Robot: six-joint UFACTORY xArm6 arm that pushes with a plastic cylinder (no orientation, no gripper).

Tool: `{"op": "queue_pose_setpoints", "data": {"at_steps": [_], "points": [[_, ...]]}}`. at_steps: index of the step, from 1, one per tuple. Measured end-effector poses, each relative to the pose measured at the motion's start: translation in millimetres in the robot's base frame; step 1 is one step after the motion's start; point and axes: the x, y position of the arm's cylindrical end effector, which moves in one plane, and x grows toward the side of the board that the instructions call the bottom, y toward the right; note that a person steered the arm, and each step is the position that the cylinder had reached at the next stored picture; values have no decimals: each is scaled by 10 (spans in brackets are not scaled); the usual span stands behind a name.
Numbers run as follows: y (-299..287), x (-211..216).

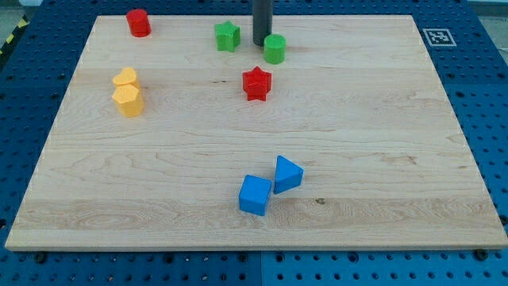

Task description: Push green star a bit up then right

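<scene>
The rod stands upright near the board's top edge, my tip (262, 43) between the green star (227, 36) and the green cylinder (275, 48), clawless, gripping nothing.

Board: I see a pale wooden board (381, 143) with lengthwise grain filling most of the view, its far edge narrower than its near edge.
Base: I see a blue perforated surface (484, 87) with regular rows of holes showing on all sides of the board.
Marker: a small black-and-white square tag (437, 36) sits at the board's top right corner.
Tape: a yellow-and-black striped strip (11, 38) crosses the view's top left corner.
Light: even, with short soft shadows.
</scene>
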Motion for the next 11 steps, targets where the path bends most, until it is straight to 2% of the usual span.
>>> {"op": "queue_pose_setpoints", "data": {"at_steps": [1,3,4,5,7,9,11], "points": [[11,238],[-588,483],[-962,461],[-979,451],[-941,113],[-946,100],[-946,-137]]}}
